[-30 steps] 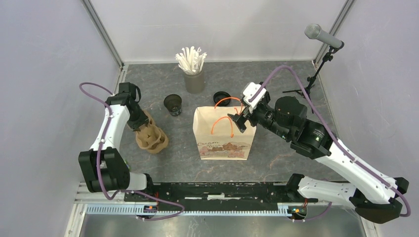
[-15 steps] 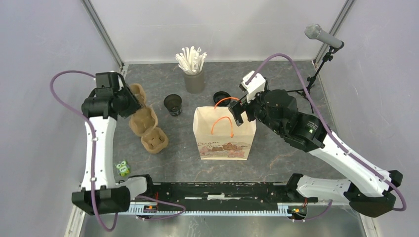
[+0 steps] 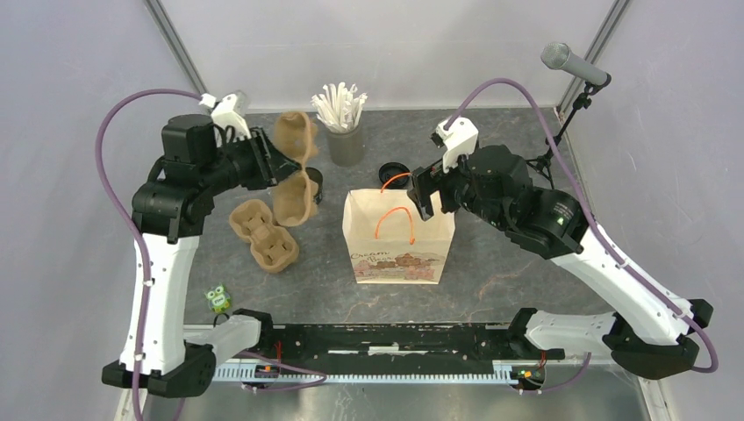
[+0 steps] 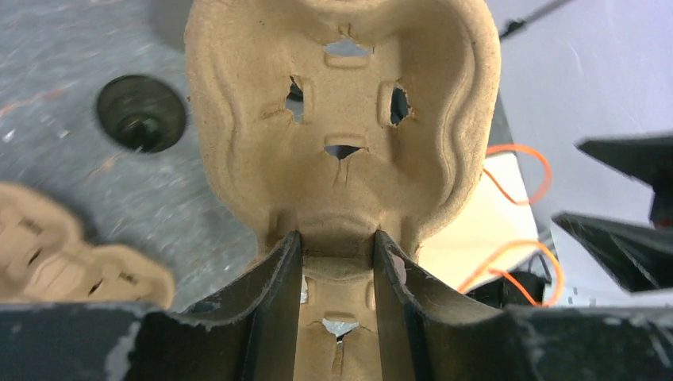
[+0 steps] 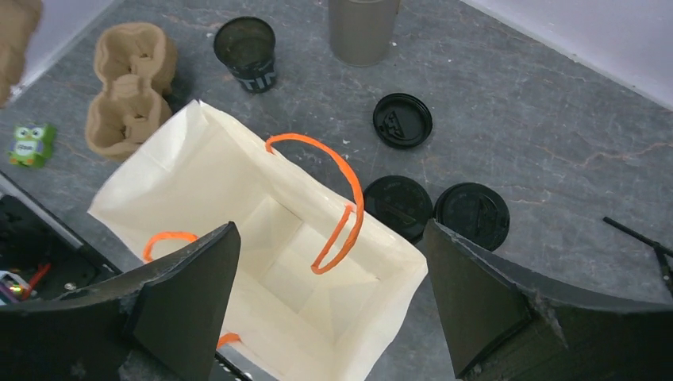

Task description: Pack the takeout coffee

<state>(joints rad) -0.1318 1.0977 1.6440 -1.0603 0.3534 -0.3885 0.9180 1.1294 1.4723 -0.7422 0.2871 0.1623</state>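
Note:
My left gripper (image 3: 274,163) is shut on the middle ridge of a brown pulp cup carrier (image 3: 295,168) and holds it in the air left of the bag; in the left wrist view (image 4: 337,248) the carrier (image 4: 341,111) fills the frame. One open black cup (image 5: 248,49) stands on the table, mostly hidden behind the carrier in the top view; it shows at the upper left in the left wrist view (image 4: 141,113). Three black lids (image 5: 403,121) (image 5: 397,205) (image 5: 474,214) lie behind the bag. My right gripper (image 3: 423,195) (image 5: 329,232) is open and empty above the open paper bag (image 5: 262,238).
A second carrier (image 3: 263,235) lies on the table at the left. The bag (image 3: 399,239) stands upright with orange handles. A grey cup of white straws (image 3: 345,140) stands at the back. A green owl toy (image 3: 218,298) sits near the front left. A microphone stand (image 3: 570,66) is at the back right.
My left arm has lifted one carrier off the other and swung it up and to the right. My right gripper has barely moved and is still by the bag's handle.

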